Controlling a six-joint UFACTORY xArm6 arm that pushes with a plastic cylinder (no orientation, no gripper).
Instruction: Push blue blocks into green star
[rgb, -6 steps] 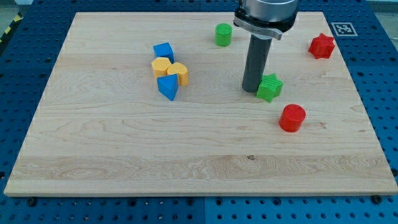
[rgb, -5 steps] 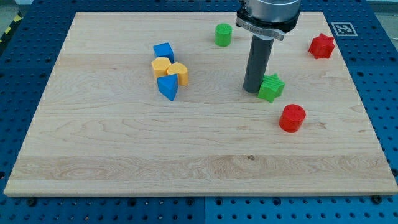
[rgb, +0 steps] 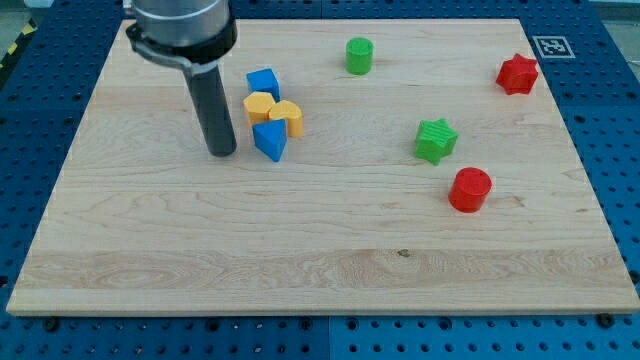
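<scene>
My tip (rgb: 221, 153) rests on the board just left of the blue triangular block (rgb: 269, 141), a small gap between them. A blue cube (rgb: 262, 83) lies above it at the top of a cluster with two yellow blocks, a hexagon (rgb: 259, 107) and a rounded one (rgb: 288, 117). The green star (rgb: 435, 140) lies far to the view's right of the cluster, alone.
A green cylinder (rgb: 359, 56) stands near the view's top centre. A red star (rgb: 518, 74) is at the top right. A red cylinder (rgb: 470, 189) lies just below and right of the green star. The wooden board (rgb: 320, 260) sits on a blue pegboard.
My rod has moved from beside the green star's left side across to the view's left, now standing left of the blue triangular block. No block has moved.
</scene>
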